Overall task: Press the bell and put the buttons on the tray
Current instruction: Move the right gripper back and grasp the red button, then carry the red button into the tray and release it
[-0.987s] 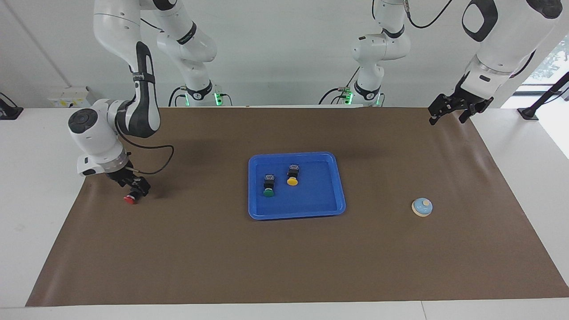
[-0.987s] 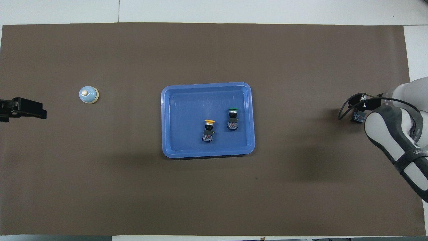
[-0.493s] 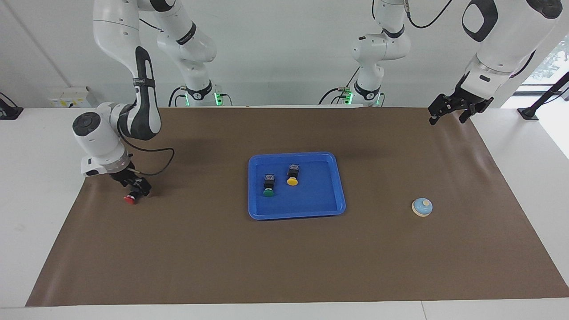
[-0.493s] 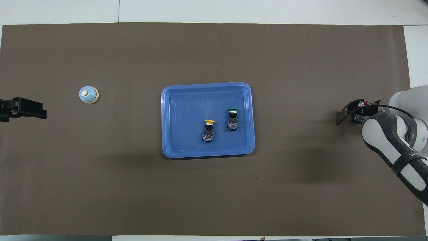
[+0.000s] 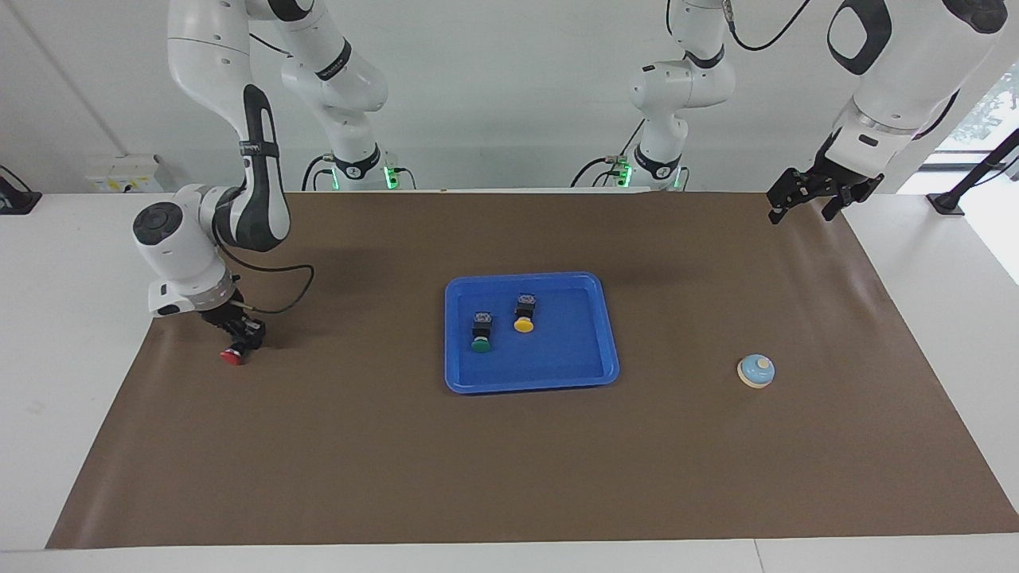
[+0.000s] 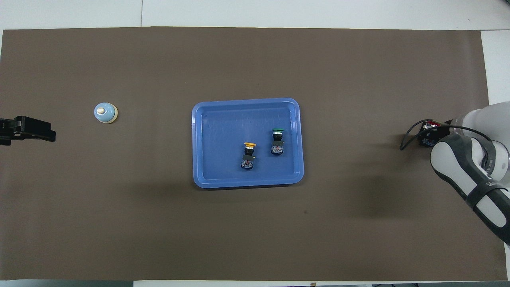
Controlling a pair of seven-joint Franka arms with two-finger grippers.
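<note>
The red button (image 5: 232,356) lies on the brown mat near the right arm's end of the table, red cap pointing away from the robots. My right gripper (image 5: 241,334) is down on it, shut on its black body; in the overhead view the arm hides most of the red button (image 6: 428,135). The green button (image 5: 481,334) and the yellow button (image 5: 524,314) lie side by side in the blue tray (image 5: 529,386) at mid-table. The light-blue bell (image 5: 755,370) stands toward the left arm's end. My left gripper (image 5: 802,208) waits open, raised over the mat's edge by that end.
A brown mat (image 5: 509,477) covers the table, with bare white tabletop (image 5: 72,318) at both ends. A black cable (image 5: 279,298) loops from the right wrist over the mat beside the red button.
The right gripper has closed on the red button, and its wrist has shifted slightly toward the robots. The left arm, tray, bell and the other two buttons have not moved.
</note>
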